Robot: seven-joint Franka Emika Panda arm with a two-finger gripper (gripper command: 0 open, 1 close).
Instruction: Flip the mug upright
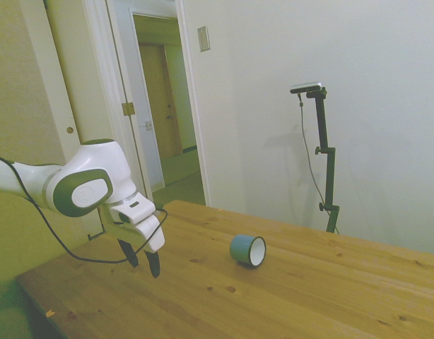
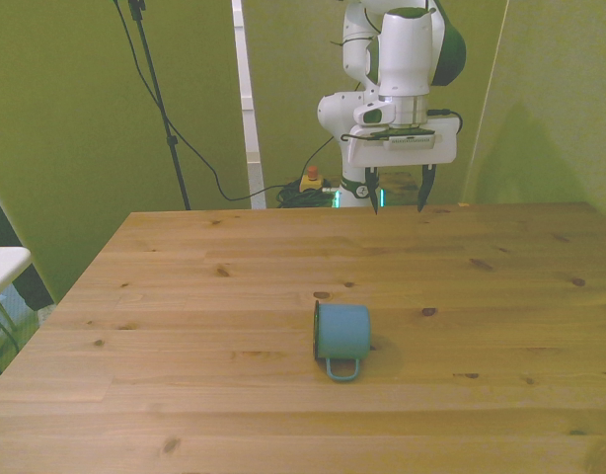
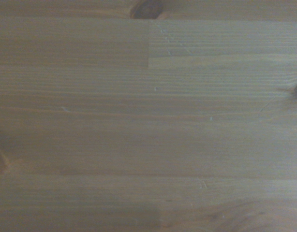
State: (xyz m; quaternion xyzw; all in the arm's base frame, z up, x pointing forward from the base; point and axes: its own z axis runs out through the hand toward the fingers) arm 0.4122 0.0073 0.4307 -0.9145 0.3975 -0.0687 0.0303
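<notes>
The teal mug (image 1: pixel 248 250) (image 2: pixel 341 333) lies on its side near the middle of the wooden table (image 2: pixel 185 296). In the side view its white inside faces the camera. Seen from the front, its rim points to the front view's left and its loop handle lies toward the near edge. My gripper (image 1: pixel 141 259) (image 2: pixel 398 199) hangs open above the table's far edge, well away from the mug, with nothing between its fingers. Only bare wood shows in the wrist view.
A white surface (image 2: pixel 2 267) pokes in at the front view's left, beside the table. Cables and a yellow box with a red button (image 2: pixel 310 181) lie on the floor behind the far edge. In the side view an open doorway (image 1: pixel 167 106) stands behind the arm.
</notes>
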